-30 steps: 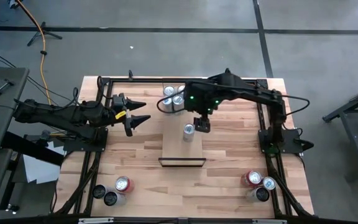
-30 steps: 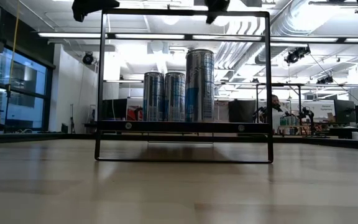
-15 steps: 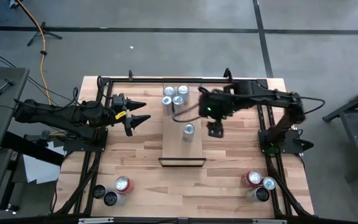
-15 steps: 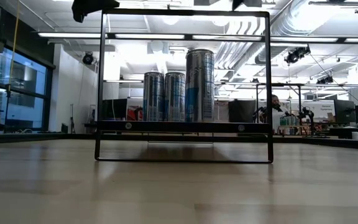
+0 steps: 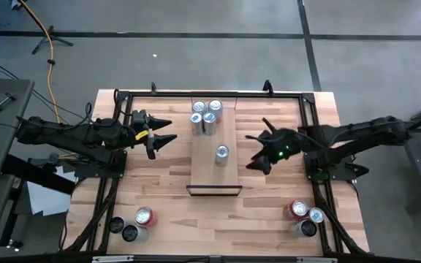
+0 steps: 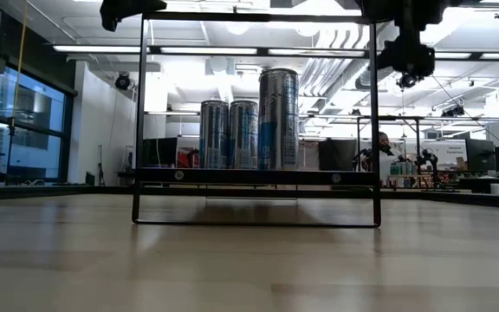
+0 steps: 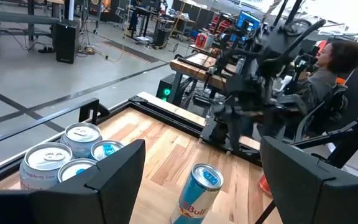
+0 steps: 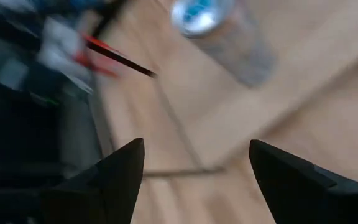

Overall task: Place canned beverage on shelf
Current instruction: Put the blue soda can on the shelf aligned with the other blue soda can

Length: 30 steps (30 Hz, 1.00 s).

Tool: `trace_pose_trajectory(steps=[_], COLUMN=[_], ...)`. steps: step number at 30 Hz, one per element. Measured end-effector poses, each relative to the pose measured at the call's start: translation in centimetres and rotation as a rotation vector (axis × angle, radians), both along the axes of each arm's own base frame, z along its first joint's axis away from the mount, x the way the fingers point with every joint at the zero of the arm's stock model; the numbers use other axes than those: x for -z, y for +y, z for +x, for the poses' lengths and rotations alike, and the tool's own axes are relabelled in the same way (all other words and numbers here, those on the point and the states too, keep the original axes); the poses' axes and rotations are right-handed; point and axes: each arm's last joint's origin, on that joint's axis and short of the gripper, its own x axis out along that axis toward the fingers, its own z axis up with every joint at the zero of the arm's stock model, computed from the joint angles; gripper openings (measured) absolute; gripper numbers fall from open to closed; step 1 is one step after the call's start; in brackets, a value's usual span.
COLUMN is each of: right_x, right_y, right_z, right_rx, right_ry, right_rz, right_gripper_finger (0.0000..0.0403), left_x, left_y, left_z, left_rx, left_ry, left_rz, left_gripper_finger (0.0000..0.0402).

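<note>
The shelf (image 5: pixel 214 172) is a narrow light-wood plank with a thin black frame (image 5: pixel 214 191) at its near end. One silver-blue can (image 5: pixel 222 152) stands upright on its middle, also seen as the can (image 7: pixel 197 193) and the can (image 6: pixel 278 119). Four more cans (image 5: pixel 205 115) stand at the shelf's far end. My right gripper (image 5: pixel 256 150) hangs open to the right of the shelf, apart from the can, with nothing between its fingers (image 8: pixel 120 168). My left gripper (image 5: pixel 168 133) waits open to the left of the shelf, pointing at it.
Several cans stand at the table's near left corner (image 5: pixel 134 223) and three at its near right corner (image 5: pixel 304 215). A black rail frame (image 5: pixel 210 93) runs round the tabletop. A person (image 7: pixel 331 68) sits beyond the table's right side.
My right gripper has drawn back from beside the single can toward the table's right edge, sinking and rolling as it went, its fingers still open. The can stays upright on the shelf where it was.
</note>
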Motion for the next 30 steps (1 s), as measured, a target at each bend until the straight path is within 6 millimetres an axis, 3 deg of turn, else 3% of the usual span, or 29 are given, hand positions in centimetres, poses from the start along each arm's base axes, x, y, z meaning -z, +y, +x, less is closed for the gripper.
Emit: trace_pose_trajectory(steps=[5, 16, 21, 30], right_x=[1.7, 5.8, 7.1, 7.5], right_y=[1.1, 3.4, 3.5, 3.3], right_z=[1.9, 5.6, 6.8, 7.6], right_rx=[0.16, 0.266, 0.319, 0.394], right_ry=[-0.166, -0.109, -0.13, -0.188], right_rz=[0.199, 0.338, 0.324, 0.315], right_gripper_finger=[0.0275, 0.0258, 0.0193, 0.0011], left_x=[0.0, 0.0, 0.0, 0.0], left_y=[0.0, 0.0, 0.0, 0.0], left_z=[0.0, 0.0, 0.0, 0.0], left_rx=[0.0, -0.001, -0.001, -0.001], left_ry=[0.001, 0.002, 0.002, 0.003], left_rz=[0.0, 0.001, 0.001, 0.001], left_gripper_finger=[0.0278, 0.0278, 0.0278, 0.0278])
